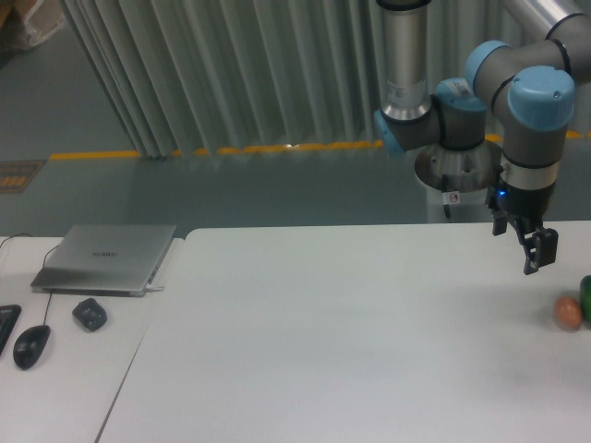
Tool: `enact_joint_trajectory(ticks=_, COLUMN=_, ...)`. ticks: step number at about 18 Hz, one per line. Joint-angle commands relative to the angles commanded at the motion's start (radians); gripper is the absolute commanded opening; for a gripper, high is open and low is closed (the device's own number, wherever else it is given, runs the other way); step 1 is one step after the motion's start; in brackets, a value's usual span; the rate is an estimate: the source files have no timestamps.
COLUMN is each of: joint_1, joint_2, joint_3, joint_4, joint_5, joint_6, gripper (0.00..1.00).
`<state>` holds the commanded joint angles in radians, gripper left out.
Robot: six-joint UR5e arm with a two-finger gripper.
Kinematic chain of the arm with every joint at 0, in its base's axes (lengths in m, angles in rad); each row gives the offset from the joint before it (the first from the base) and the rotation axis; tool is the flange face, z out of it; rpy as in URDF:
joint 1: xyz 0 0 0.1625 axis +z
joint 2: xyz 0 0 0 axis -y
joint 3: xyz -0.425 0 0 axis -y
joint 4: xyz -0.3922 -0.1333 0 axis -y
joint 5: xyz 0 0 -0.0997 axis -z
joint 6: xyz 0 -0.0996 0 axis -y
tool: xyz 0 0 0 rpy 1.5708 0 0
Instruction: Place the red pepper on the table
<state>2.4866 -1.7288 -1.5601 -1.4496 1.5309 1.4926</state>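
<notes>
your gripper (pixel 538 247) hangs over the counter (pixel 351 341), open and empty; no red pepper shows, so you risk seizing the orange-brown ball (pixel 568 312).

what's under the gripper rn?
Only bare table shows below the gripper, which hangs above it holding nothing visible. No red pepper in view; orange-brown ball sits off to the side.

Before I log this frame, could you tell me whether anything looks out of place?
Yes: no red pepper is visible. The gripper hangs above the table holding nothing that shows. Only an orange-brown ball and a dark green item, cut off by the frame's right edge, lie there.
</notes>
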Motion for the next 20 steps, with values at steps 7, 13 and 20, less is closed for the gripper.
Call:
enact_joint_trajectory(ticks=7, joint_1=0.002, joint_2=0.0, joint_3=0.012, joint_4=0.018, joint_5=-0.011, joint_6=-0.002, gripper=1.0)
enact_joint_trajectory(ticks=13, joint_1=0.006, joint_2=0.0, joint_3=-0.021, joint_4=0.064, joint_5=-0.003, joint_6=-0.005, gripper=1.0)
enact_joint_trajectory(ticks=20, joint_1=0.009, joint_2=-0.006, joint_3=-0.009, joint_4=0.071, joint_5=-0.005, joint_6=-0.005, gripper=1.0)
